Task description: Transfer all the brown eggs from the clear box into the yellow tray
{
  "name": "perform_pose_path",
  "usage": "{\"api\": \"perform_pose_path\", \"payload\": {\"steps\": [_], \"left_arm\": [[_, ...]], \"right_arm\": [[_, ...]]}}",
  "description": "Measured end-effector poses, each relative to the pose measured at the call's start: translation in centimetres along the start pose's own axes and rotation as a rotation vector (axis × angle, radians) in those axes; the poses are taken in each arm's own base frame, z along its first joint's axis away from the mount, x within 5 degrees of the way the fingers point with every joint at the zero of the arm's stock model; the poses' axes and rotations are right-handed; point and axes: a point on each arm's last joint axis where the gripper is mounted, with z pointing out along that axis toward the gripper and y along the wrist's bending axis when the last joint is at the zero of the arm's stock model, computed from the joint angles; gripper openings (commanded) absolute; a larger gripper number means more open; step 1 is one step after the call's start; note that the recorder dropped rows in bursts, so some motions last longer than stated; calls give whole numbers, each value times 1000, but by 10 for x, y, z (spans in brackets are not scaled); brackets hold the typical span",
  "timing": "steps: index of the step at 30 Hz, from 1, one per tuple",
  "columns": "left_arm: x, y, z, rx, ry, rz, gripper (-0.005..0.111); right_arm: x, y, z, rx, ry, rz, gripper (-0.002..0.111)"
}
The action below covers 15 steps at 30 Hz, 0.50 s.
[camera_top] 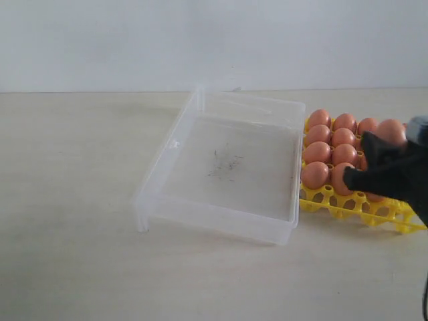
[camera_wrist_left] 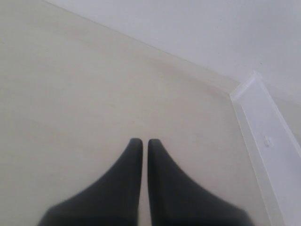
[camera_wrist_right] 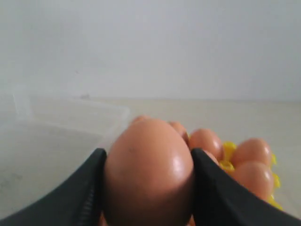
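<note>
The clear box point(camera_top: 221, 217) lies mid-table with only dark scuff marks on its floor; no egg shows in it. To its right the yellow tray point(camera_top: 348, 207) holds several brown eggs point(camera_top: 317, 152) in rows. My right gripper point(camera_top: 361, 162) hangs over the tray's near rows, shut on one brown egg point(camera_wrist_right: 148, 179) that fills the gap between its black fingers point(camera_wrist_right: 80, 193). Behind it I see more tray eggs point(camera_wrist_right: 254, 150), a yellow tray peg point(camera_wrist_right: 229, 150) and the box wall point(camera_wrist_right: 47, 141). My left gripper point(camera_wrist_left: 141, 141) is shut on nothing above bare table, beside the box's corner wall point(camera_wrist_left: 263, 141). It is outside the exterior view.
A pale wooden tabletop point(camera_top: 73, 174) stretches left of the box and in front of it. A white wall point(camera_top: 214, 40) closes the back. The right arm's black body point(camera_top: 401, 174) covers part of the tray's right side.
</note>
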Motion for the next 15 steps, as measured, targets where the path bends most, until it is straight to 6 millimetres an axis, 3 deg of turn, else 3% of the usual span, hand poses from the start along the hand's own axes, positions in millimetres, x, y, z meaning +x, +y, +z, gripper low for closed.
{"api": "perform_pose_path", "payload": {"steps": [7, 15], "left_arm": [[0, 0, 0, 0, 0, 0, 4], [0, 0, 0, 0, 0, 0, 4]], "right_arm": [[23, -26, -31, 87, 130, 16, 0], [28, -31, -32, 121, 151, 97, 0]]}}
